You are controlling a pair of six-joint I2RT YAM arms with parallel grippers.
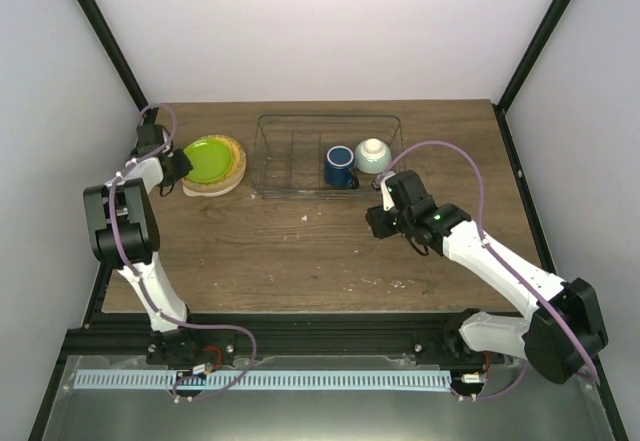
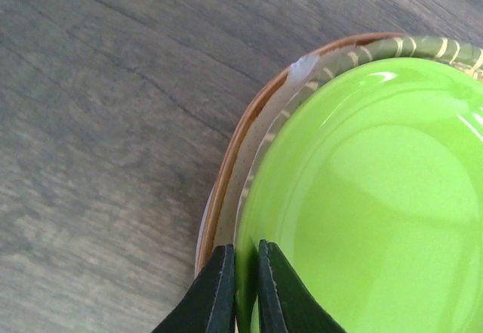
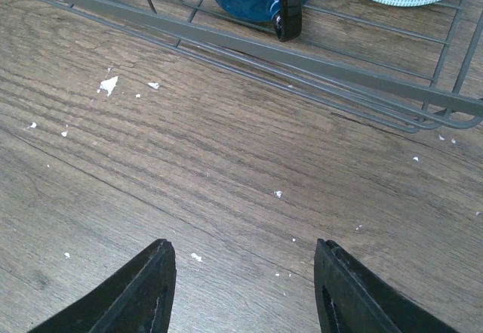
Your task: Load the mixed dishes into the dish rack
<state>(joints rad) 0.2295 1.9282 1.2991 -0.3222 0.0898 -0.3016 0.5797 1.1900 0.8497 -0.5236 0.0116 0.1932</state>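
Left side of desk (image 1: 300,251): stack of plates, well left of the rack (image 1: 290,156).
- Green plate (image 2: 362,197) lies on top.
- Under it, a striped-rim plate (image 2: 355,52), then a brown-edged plate (image 2: 240,133). Only their rims show.

Left end effector (image 2: 241,288): at the near-left edge of the stack, closed narrow. One finger sits on top of the green plate and the other outside its rim, so the rim is pinched between them. The plate lies flat on the stack.

Rack: stands at the back middle of the desk.
- Mug (image 1: 339,166), dark blue, stands upside down in the right half with its handle toward the near side.
- Bowl (image 1: 372,155), pale, is just right of the mug at the rack's right end.
- Left compartments hold nothing I can see.

Right end effector (image 3: 243,248): jaws apart at a middling width, holding nothing. It hovers over bare wood just in front of the rack's near right corner. Small white crumbs are scattered on the desk beneath it.
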